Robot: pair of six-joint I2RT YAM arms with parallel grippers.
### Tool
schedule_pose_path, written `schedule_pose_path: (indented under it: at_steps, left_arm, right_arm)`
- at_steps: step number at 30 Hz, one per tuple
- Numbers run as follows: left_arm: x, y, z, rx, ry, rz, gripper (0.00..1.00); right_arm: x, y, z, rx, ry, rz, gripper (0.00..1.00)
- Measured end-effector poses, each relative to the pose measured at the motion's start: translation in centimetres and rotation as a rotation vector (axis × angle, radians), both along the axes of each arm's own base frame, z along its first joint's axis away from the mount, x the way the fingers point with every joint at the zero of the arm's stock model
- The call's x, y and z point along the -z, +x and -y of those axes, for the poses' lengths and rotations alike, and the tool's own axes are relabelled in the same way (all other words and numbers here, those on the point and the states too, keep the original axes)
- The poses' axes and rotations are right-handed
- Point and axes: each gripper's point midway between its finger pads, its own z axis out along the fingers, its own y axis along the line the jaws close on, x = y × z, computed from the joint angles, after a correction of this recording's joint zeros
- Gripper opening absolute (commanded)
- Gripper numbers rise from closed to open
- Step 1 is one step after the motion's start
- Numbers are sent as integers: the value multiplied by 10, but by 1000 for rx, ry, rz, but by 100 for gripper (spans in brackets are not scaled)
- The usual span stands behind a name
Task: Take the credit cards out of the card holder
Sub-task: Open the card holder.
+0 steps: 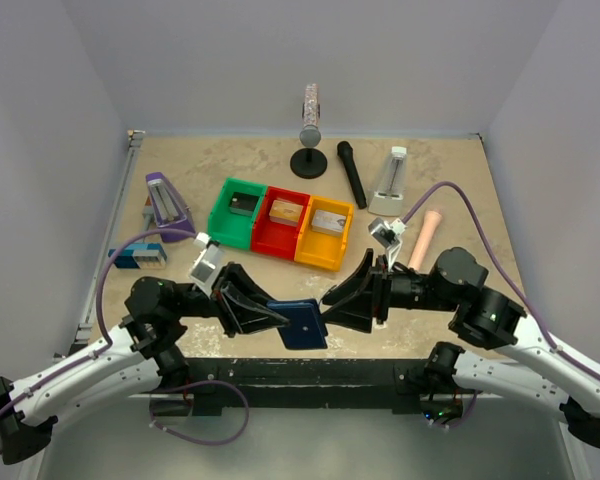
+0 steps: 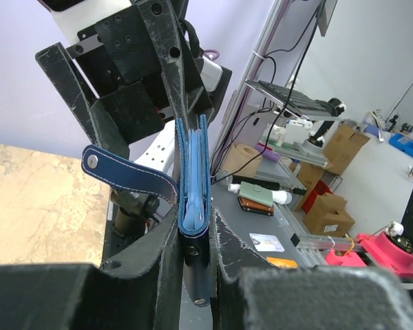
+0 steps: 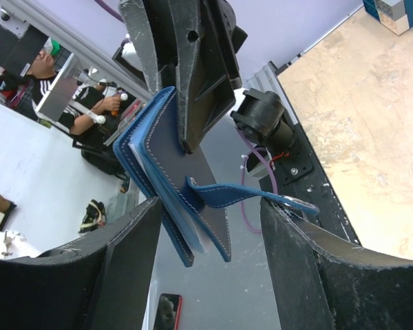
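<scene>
Right now we see the wallet (image 1: 300,322) held up in the air between the two arms, above the near edge of the table (image 1: 460,200) and not resting on it. The left gripper (image 1: 272,316) is clamped on it. In the left wrist view its two fingers press on the navy covers from either side, low on the wallet, with only the wallet's thickness between them. The wallet stands on edge and is nearly closed, with paler blue lining showing in the narrow gap between the covers. We cannot make out the cards among those layers. The strap (image 2: 131,175) hangs loose to one side with its snap undone.

The right gripper (image 1: 330,310) faces the left one, and its fingers are spread wide with nothing held. In the right wrist view the free end of the wallet sits in the gap between them, and neither finger squeezes the covers. The strap's tip reaches over to one finger, but we cannot tell whether they touch.

Farther back on the table, well apart from the wallet, a green bin (image 1: 242,212), a red bin (image 1: 282,222) and an orange bin (image 1: 325,235) sit side by side.
</scene>
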Motion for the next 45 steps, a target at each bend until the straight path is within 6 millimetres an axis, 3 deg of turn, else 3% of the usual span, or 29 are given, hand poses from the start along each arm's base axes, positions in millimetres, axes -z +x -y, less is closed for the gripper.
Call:
schedule_pose_path:
  at_steps: [24, 45]
  left_arm:
    - [0, 1, 6, 31, 2, -28, 0]
    - [3, 3, 17, 80, 8, -73, 0]
  right_arm:
    - [6, 2, 2, 6, -23, 21, 66]
    - [12, -2, -12, -69, -73, 30, 62]
